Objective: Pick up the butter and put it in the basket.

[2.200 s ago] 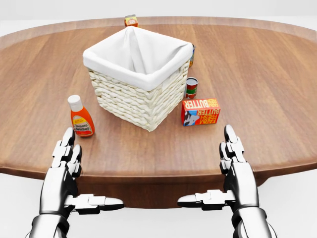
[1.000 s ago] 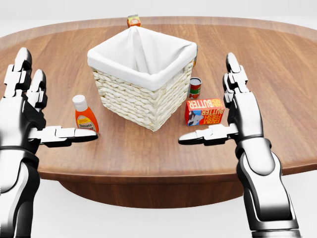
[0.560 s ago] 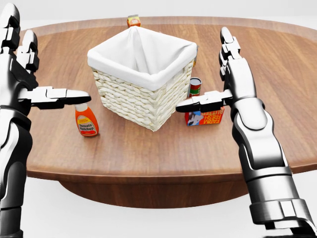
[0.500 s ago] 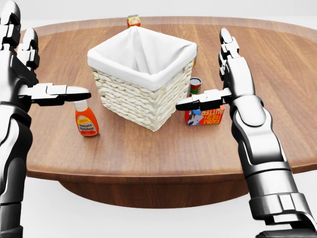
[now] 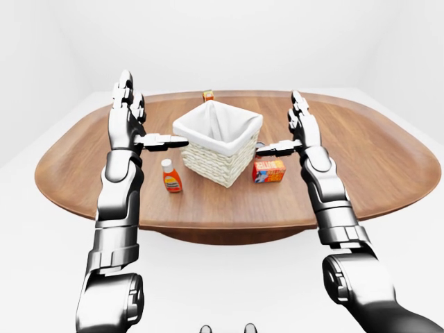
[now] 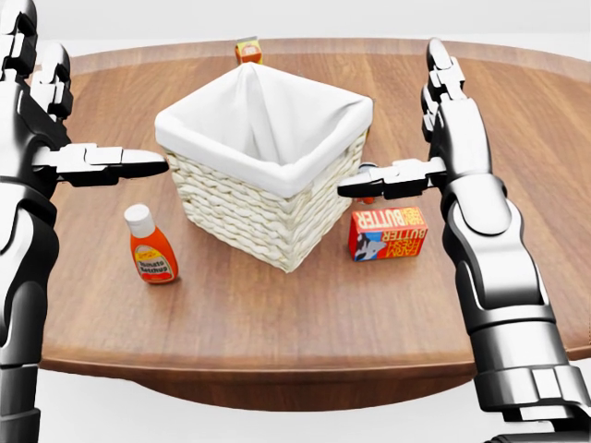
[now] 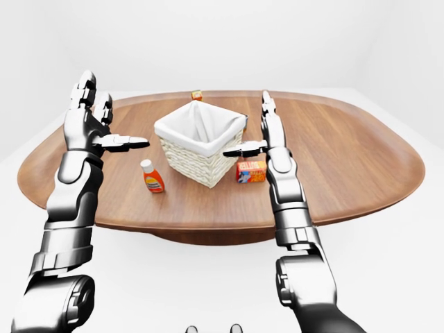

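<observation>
Red butter box sits on table just right of basket, untouched.
Label reads "FARM FRESH BUTTER"; right hand is spread wide above it, empty. Left hand likewise, above "Tomato Ketchup" bottle. Versus 0.5 s ago: camera shifted, things sit lower in head view.

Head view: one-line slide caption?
Open right robot hand above red butter box beside white-lined wicker basket on wooden table.

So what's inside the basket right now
Only the white cloth liner shows inside the basket. No item is visible in it, though its near walls hide the bottom. The butter sits on the table beside it.
</observation>
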Motion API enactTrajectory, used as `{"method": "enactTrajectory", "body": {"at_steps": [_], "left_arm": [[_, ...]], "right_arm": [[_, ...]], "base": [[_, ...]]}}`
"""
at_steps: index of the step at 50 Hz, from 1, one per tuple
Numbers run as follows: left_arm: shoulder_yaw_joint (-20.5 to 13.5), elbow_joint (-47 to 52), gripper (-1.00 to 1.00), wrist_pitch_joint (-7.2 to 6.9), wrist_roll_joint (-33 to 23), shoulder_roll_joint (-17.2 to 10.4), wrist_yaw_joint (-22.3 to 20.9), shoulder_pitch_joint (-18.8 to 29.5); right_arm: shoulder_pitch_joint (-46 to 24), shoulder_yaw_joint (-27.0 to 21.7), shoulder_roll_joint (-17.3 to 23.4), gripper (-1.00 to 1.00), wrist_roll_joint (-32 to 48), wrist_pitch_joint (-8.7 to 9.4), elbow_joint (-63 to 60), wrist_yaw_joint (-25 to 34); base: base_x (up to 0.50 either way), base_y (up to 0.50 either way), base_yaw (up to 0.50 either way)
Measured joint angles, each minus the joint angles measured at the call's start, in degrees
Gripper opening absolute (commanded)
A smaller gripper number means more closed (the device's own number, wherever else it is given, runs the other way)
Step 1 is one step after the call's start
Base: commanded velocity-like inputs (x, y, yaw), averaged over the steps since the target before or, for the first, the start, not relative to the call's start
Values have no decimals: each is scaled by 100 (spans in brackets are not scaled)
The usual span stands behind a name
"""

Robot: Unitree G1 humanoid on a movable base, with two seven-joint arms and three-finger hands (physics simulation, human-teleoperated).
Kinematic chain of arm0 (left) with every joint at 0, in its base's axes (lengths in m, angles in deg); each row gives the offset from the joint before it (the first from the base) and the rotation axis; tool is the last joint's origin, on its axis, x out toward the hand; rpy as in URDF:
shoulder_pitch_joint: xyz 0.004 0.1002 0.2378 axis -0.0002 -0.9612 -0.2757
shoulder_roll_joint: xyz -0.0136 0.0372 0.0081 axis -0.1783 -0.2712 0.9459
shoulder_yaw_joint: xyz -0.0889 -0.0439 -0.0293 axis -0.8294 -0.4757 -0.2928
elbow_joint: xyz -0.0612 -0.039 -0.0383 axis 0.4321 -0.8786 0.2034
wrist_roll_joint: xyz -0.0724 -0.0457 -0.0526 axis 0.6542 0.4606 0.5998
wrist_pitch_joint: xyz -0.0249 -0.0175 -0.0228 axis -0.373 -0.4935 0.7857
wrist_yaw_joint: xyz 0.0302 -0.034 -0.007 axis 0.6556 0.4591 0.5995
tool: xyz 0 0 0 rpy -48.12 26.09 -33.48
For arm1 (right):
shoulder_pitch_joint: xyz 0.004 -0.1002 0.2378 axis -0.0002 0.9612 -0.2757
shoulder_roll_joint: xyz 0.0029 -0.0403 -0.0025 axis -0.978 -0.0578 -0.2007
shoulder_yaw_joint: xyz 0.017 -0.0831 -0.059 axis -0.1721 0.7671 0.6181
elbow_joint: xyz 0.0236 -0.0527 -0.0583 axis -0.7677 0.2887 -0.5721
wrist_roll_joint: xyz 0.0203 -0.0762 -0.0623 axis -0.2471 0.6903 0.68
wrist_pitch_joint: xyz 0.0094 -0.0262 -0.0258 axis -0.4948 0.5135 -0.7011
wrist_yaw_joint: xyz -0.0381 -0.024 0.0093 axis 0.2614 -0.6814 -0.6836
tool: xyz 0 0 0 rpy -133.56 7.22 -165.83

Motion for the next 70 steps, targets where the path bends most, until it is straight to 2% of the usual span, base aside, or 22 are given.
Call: {"method": "enactTrajectory", "body": {"at_steps": [12, 40, 70], "left_arm": [[6, 169, 100, 0, -27, 22, -12, -72], [13, 354, 100, 0, -73, 68, -45, -159], [1, 393, 100, 0, -58, 78, -55, -219]], "right_arm": [[203, -26, 6, 100, -44, 0, -429, 1], [341, -103, 83, 100, -138, 0, -596, -13], [481, -114, 142, 100, -151, 0, -663, 9]], "base": [[50, 0, 0], [46, 4, 0], [2, 0, 0]]}}
